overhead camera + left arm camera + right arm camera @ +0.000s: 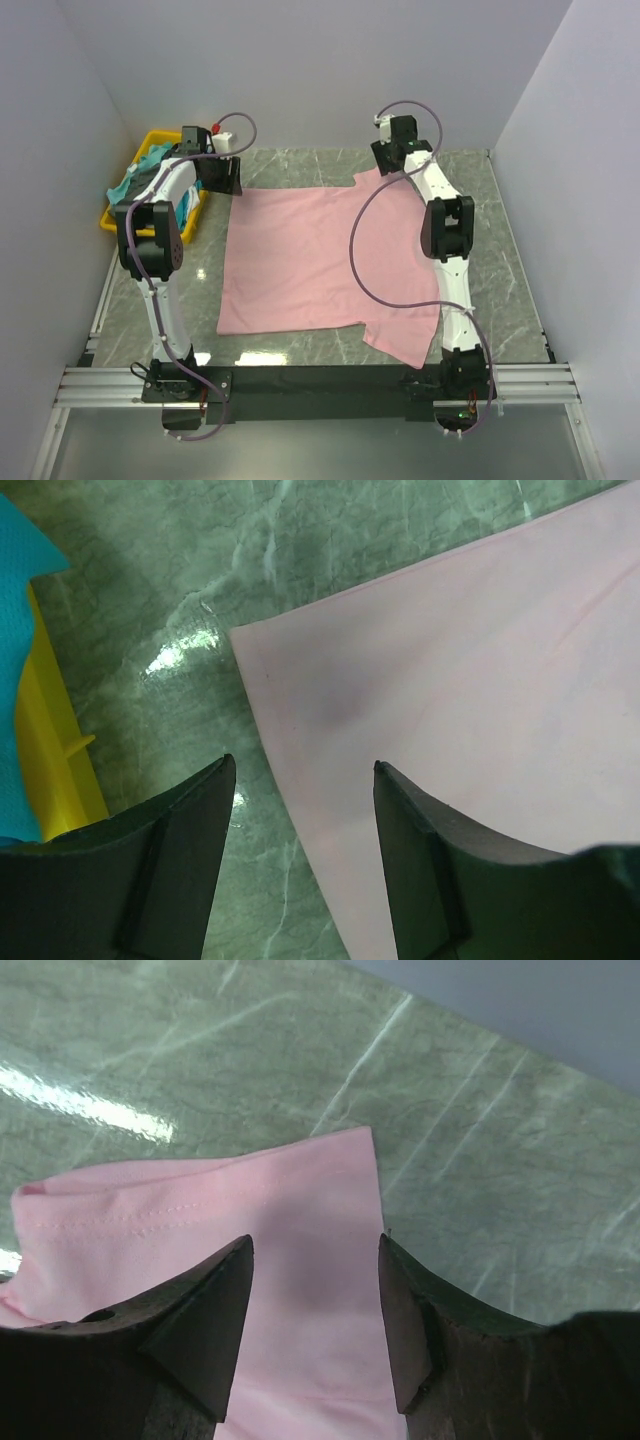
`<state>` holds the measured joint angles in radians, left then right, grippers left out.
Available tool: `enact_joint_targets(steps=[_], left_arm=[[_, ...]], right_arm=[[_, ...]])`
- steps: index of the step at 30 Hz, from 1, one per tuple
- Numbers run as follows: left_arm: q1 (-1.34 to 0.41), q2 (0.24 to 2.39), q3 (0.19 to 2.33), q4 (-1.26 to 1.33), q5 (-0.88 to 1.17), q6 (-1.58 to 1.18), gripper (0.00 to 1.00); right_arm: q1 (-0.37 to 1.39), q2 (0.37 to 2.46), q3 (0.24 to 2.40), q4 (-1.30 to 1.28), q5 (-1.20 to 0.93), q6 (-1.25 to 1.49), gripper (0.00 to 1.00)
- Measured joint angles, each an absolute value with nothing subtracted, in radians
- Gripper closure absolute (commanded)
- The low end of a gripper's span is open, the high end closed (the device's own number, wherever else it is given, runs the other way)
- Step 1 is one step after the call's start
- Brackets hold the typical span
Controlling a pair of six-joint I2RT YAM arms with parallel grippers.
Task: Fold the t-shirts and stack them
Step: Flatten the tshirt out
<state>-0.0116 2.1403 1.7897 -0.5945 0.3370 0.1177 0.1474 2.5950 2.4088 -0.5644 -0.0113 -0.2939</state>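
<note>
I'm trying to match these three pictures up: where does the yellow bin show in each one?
Top external: the yellow bin sits at the far left of the table, beside the left arm.
Left wrist: the yellow bin shows as a strip along the left edge.
Right wrist: not in it.
Shared landmark: the pink t-shirt shows in all three.

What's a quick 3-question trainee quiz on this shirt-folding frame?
1. True or false: the pink shirt is already folded.
2. The left gripper hovers over: a) a shirt corner, b) a folded stack, c) the shirt's middle.
3. Fill in: the right gripper, above a sleeve, is ___ (open/shut).
Key: 1 false; 2 a; 3 open.
</note>
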Motion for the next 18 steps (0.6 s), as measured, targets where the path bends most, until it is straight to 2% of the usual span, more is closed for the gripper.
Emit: enact_joint_targets(steps=[7,12,18], left_arm=[[-0.012,2.141,1.790,-0.589,0.335,0.115,0.37],[-0.012,2.141,1.790,-0.588,0.336,0.115,0.37],[-0.012,2.140,1.770,-0.569,0.342,0.109,0.37]], right_arm=[[0.146,2.593,2.341,-0.569,-0.002,-0.327,0.40],[0.139,2.515,2.249,-0.592,0.003,-0.427,0.41],[0.100,2.487,2.299,-0.644,-0.021,-0.479,0.41]])
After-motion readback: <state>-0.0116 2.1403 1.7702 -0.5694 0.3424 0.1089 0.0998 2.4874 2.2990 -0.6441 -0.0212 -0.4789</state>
